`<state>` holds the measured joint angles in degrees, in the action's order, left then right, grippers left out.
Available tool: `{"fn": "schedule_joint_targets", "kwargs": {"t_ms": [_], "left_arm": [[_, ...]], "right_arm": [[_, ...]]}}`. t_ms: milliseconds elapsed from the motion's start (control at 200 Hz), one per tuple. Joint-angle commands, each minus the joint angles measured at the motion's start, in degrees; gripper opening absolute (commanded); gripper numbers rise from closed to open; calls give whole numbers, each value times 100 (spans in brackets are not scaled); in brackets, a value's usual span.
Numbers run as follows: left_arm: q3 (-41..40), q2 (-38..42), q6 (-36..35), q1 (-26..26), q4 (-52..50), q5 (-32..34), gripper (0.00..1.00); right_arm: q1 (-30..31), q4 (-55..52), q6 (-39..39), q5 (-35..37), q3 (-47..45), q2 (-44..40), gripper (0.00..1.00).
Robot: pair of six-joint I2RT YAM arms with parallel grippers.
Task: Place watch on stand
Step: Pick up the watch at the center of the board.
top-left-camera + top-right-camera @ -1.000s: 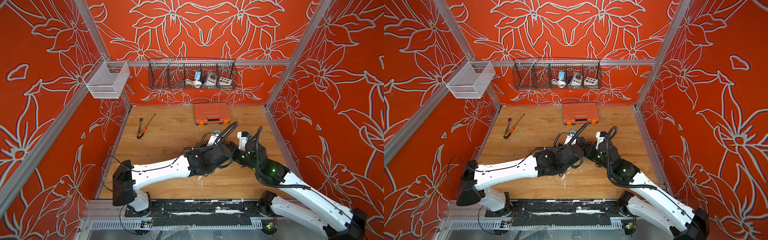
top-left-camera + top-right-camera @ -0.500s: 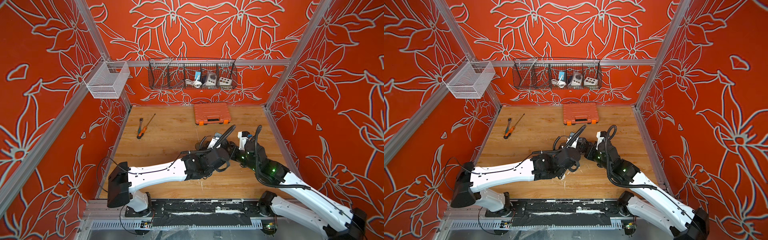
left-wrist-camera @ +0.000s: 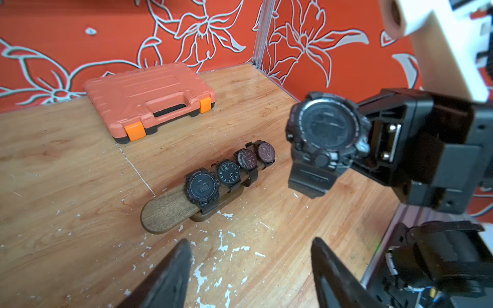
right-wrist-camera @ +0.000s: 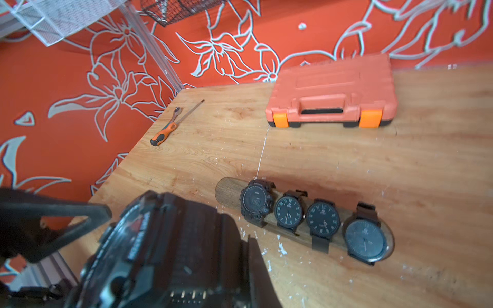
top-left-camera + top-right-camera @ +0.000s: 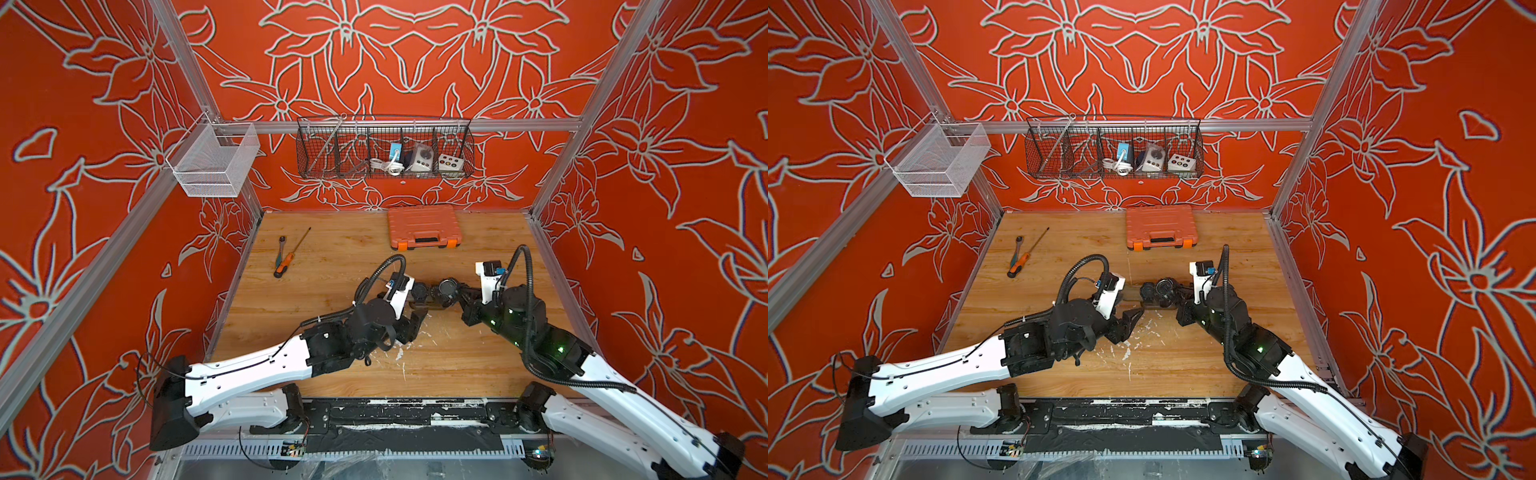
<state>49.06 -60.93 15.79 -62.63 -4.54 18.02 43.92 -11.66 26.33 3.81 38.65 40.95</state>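
Holding the black digital watch (image 3: 324, 141) by its strap in my right gripper (image 3: 373, 144), pinched tight, raised above the table (image 3: 66, 170) beside the stand (image 3: 170, 210). My left gripper (image 3: 250, 269) is spread wide with nothing in it, just short of the stand's bare end. The stand carries four watches (image 4: 314, 221); its base looks half hidden. The orange case (image 5: 424, 226) sits at the back.

- Robot test cell, staged as a workshop: aluminium frame (image 5: 552, 178) holding orange flower-print walls (image 5: 407, 58).
- Scuffed wooden tabletop (image 5: 332, 257) with orange tool case (image 5: 424, 226) near far edge, screwdriver (image 5: 291, 255), wire basket (image 5: 384, 147) of gadgets.
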Motion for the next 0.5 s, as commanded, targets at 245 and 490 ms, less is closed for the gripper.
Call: {"fn": "schedule_joint_targets", "kwargs": {"t_ms": [245,490], "left_arm": [[13,-61,-297,27,548,-1236,81],[431,-477,-158,25,236,-1181,82]], "right_arm": [[0,679,-1191,-380,-314,-124,0],[53,880,-1226,-566,-385,-10,0]]}}
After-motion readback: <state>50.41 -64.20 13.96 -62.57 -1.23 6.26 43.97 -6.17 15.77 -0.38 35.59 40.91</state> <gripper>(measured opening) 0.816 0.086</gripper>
